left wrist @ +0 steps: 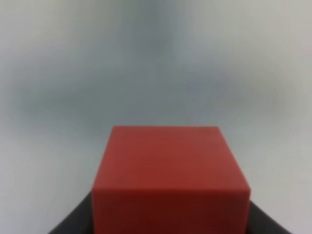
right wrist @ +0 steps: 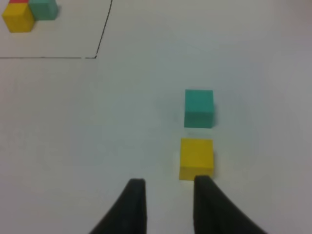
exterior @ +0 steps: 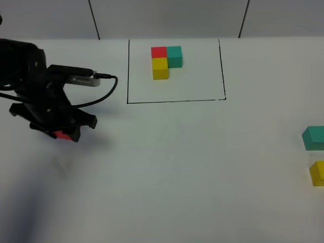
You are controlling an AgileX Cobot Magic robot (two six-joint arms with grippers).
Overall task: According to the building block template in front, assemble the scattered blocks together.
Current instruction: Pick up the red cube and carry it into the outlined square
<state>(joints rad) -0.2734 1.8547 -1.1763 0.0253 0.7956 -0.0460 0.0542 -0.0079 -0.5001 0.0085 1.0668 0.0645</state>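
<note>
Exterior high view puts my left end effector (exterior: 63, 130) at the left side of the white surface (exterior: 177, 167), clamped on the red cube (exterior: 62, 135), of which only a small red patch shows under the black fingers. Left wrist view confirms the hold: the red cube (left wrist: 170, 180) fills the lower middle, with a dark finger (left wrist: 73, 225) pressed against each side and the surface blurred beyond it. The template (exterior: 166, 62) sits at the far side inside a thin black rectangle (exterior: 174, 101): red at the back, teal touching its right side, yellow touching the red's near side, all three forming an L. The other two loose blocks lie well apart from my left end effector, at the right edge: the teal cube (exterior: 314, 137) farther back, and the yellow cube (exterior: 318, 173) just in front of it, with a small gap between them. Right wrist view shows my right end effector (right wrist: 168, 187) empty, its fingers (right wrist: 136, 200) set narrow with a slim gap between them. The yellow cube (right wrist: 196, 158) lies just ahead of one fingertip, the teal cube (right wrist: 199, 108) beyond it, and the template (right wrist: 27, 12) far off.
</note>
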